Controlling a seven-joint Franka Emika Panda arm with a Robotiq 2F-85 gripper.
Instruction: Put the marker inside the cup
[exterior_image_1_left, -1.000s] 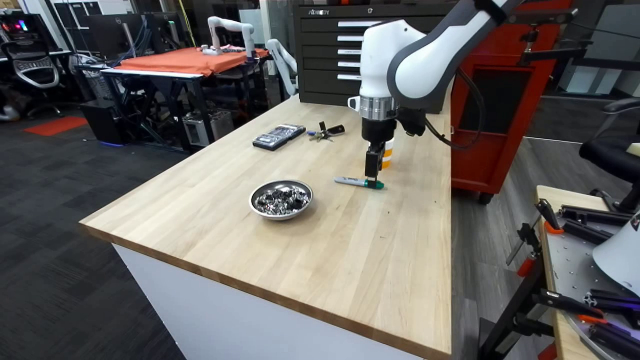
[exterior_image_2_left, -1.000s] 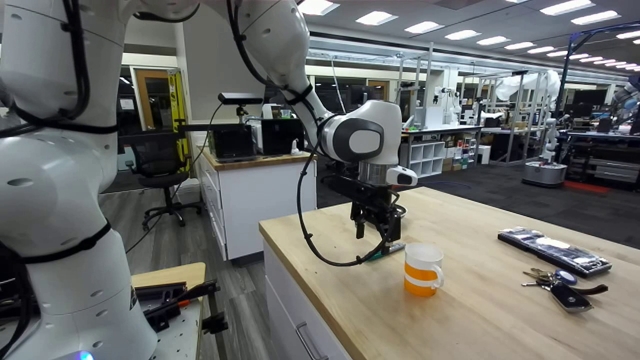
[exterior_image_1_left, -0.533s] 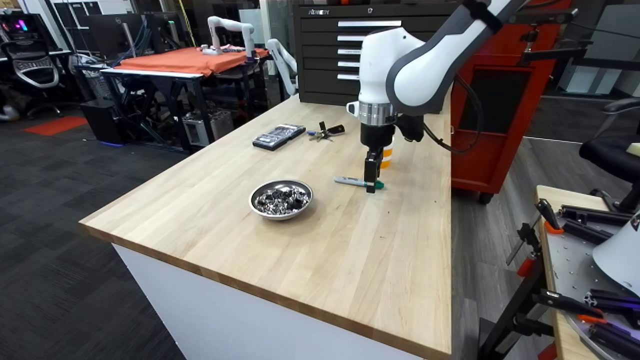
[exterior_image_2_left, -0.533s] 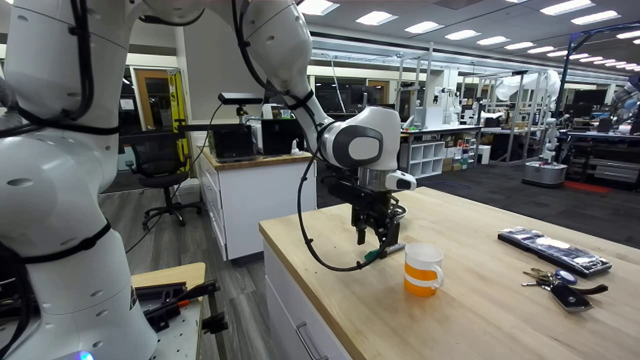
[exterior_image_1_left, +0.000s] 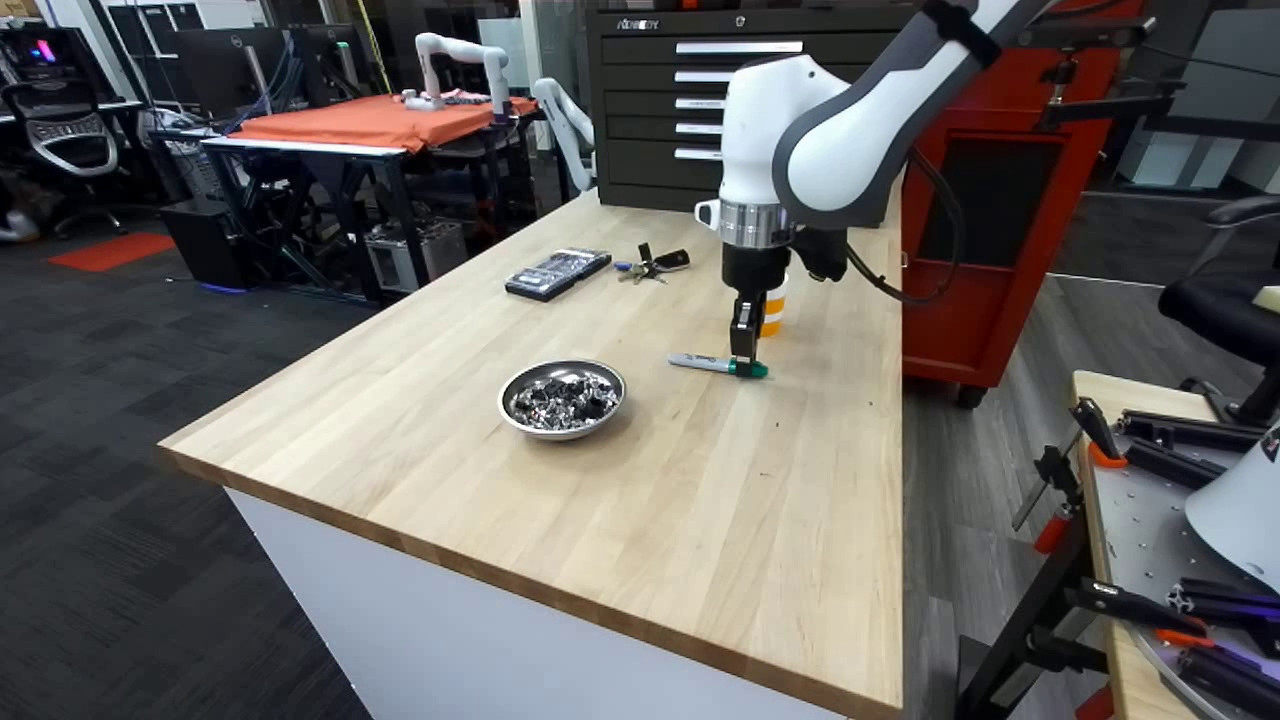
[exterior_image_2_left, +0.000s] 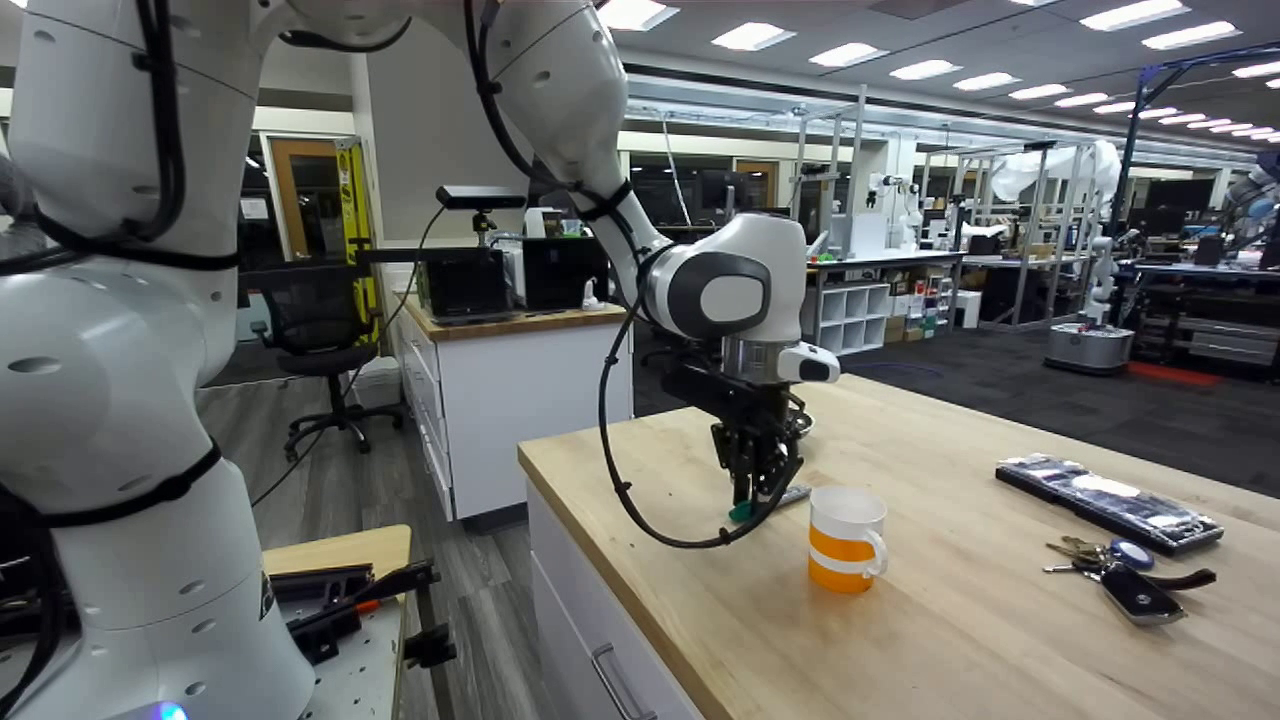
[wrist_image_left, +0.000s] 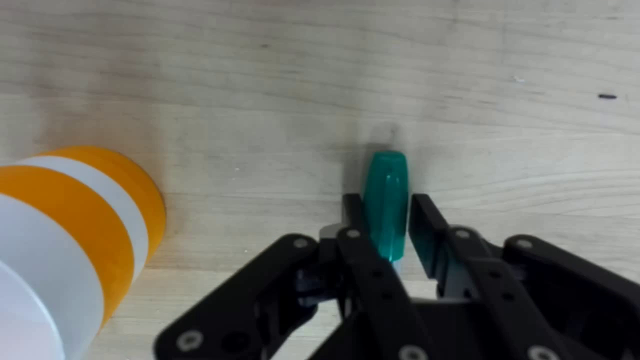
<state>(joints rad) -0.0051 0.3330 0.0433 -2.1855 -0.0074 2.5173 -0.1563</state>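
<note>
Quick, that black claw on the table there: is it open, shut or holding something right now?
Claw: nearly shut around the green end of the marker; whether it actually grips it can't be told.

Ceiling lights (exterior_image_2_left: 752, 36) shine in rows — dark carpet (exterior_image_2_left: 990, 380) spreads below.

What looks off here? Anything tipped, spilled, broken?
Nothing stands out. The cup is upright, the marker lies flat with its green cap within the claw, and the metal bowl holds its shiny bits. At most, a small dark mark on the tabletop; can't tell if stain or debris.
</note>
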